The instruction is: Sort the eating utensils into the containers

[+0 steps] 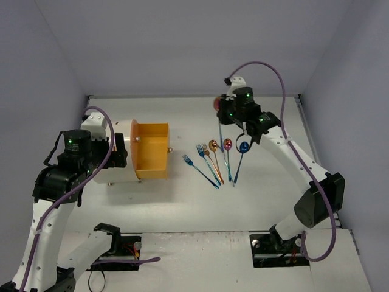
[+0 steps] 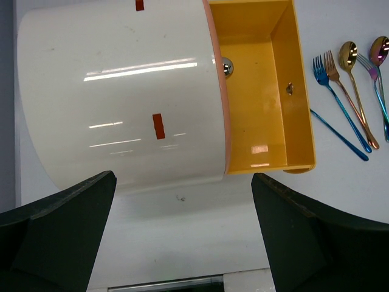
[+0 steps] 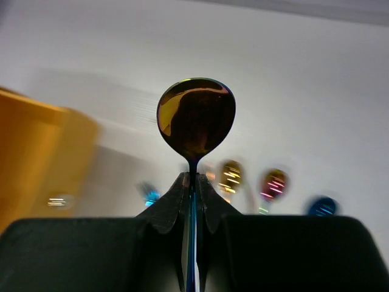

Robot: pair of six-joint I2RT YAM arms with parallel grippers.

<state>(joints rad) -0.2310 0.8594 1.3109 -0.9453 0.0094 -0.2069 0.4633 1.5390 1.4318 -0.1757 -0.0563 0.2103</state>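
Left gripper [image 2: 182, 182]: fingers spread wide, holding nothing, hovering over the cabinet [image 2: 109, 91]. Drawer [image 2: 299, 103] pulled out, nothing in it; judged: no item sorted yet. About six utensils [image 1: 216, 161] lie in a row on the table [image 1: 182, 207]. Right gripper [image 3: 192, 182] pinched tight on one spoon [image 3: 196, 115] by its handle, held above the row.

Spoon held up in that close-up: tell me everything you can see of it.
The spoon is shiny metal, its oval bowl dark gold-brown with a rainbow rim, mirroring the room. A thin neck and bluish handle run down into the right gripper, which is shut on them; the bowl sticks out on one side, the rest of the handle on the other. It looks held clear of the table, touching nothing else.
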